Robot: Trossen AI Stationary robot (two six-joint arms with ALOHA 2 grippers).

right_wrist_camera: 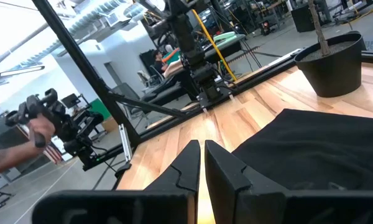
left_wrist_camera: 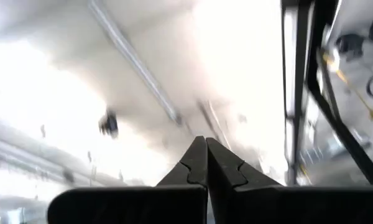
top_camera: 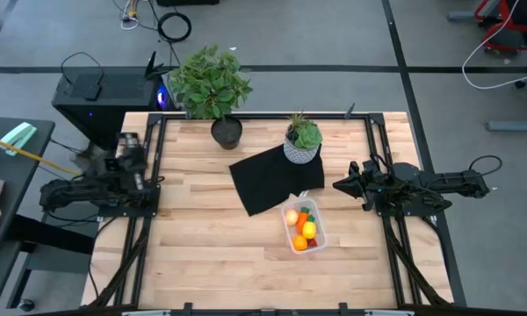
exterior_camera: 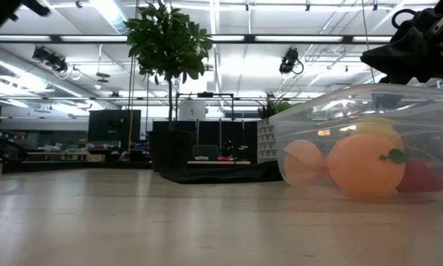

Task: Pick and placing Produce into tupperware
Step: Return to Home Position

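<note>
My right fingers (right_wrist_camera: 185,163) are pressed together, empty, over the right side of the table (top_camera: 202,254). The tupperware (top_camera: 322,235) sits near, frontward and a bit left, with the produce (top_camera: 308,230) inside. My left fingers (left_wrist_camera: 196,163) are together too, and way farther off.

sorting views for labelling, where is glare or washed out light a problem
Left wrist view: bright overhead light washes out nearly everything beyond the left gripper. Low view: highlights glint on the tupperware wall, produce readable through it. High view: evenly lit, no glare.

Overhead view straight down, low view level and close to tupperware (exterior_camera: 304,122), both showing it
</note>
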